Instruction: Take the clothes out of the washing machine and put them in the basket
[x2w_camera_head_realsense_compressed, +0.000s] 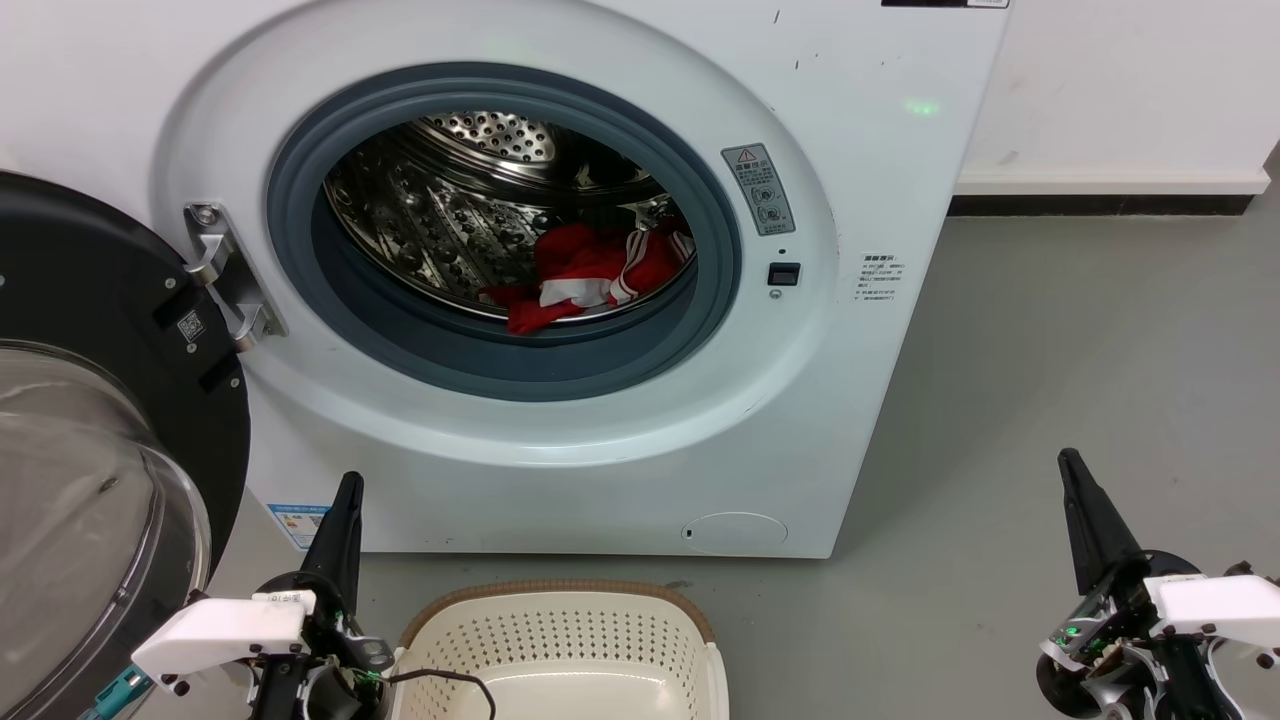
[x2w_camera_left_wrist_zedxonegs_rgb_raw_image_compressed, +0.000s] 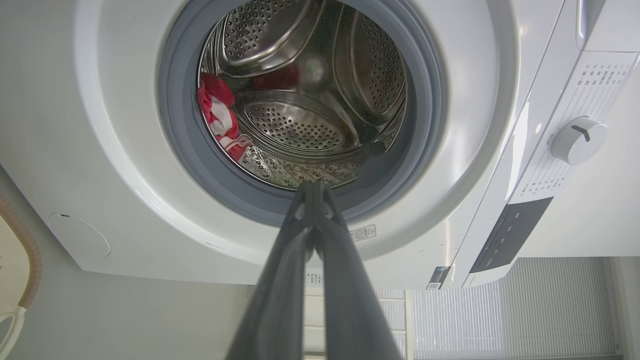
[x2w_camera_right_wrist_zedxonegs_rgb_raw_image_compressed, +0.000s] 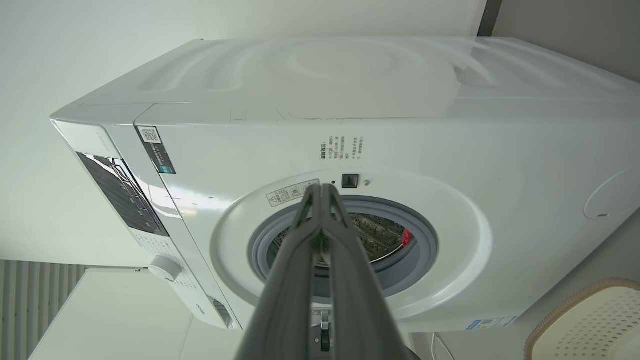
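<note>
Zero progress: clothes (x2w_camera_head_realsense_compressed: 585, 280) lie inside the washing machine (x2w_camera_head_realsense_compressed: 620, 480), basket (x2w_camera_head_realsense_compressed: 560, 592) looks empty, left and right jaws both pressed together, holding nothing

Head view downward — wrist views roughly level; all share washing machine (x2w_camera_head_realsense_compressed: 850, 400).

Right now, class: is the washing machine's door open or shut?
Open. The black-framed glass door is swung aside to the left on its hinge, leaving the drum and red clothes exposed.
</note>
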